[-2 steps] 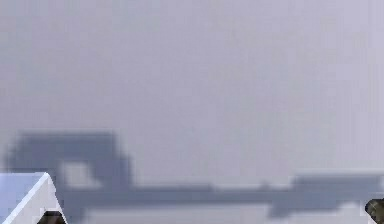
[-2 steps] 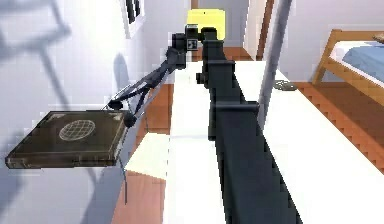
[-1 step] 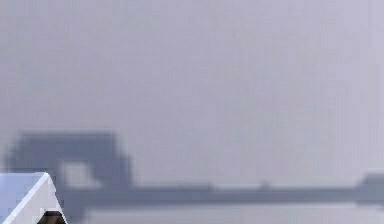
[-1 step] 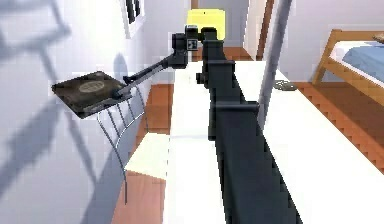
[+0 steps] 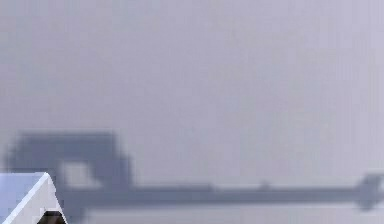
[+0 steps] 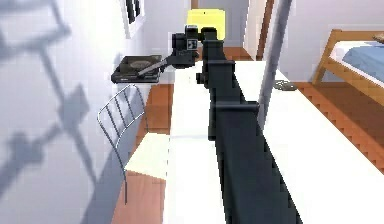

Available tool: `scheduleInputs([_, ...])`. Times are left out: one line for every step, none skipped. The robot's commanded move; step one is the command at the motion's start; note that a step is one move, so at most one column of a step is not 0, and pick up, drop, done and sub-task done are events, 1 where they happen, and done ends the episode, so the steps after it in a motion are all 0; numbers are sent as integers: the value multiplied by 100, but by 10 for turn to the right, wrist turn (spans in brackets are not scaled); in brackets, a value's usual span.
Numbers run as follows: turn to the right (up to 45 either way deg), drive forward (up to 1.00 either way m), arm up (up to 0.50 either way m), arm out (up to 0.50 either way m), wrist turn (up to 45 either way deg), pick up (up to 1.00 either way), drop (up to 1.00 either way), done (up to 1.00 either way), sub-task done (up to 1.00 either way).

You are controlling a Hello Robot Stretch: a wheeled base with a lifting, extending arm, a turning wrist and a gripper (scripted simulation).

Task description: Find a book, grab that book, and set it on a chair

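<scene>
Dark flat book (image 6: 133, 67) in the hold of the pincer (image 6: 157, 64), clear of surfaces, near the wire chair (image 6: 119, 118).

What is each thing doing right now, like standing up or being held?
book: flat, held in the air at the gripper's far end.
chair: standing upright, book not on it yet.
arm: stretched far out.
bed: blue cover on it.

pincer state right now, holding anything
pincer: holds a dark flat book, which hangs at its far end clear of any surface; open or closed cannot be told
</scene>
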Motion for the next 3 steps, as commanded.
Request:
scheduleInputs([0, 0, 0, 0, 60, 0, 0, 0, 0])
scheduleInputs([0, 0, -38, 0, 0, 0, 0, 0, 0])
scheduleInputs([0, 0, -50, 0, 0, 0, 0, 0, 0])
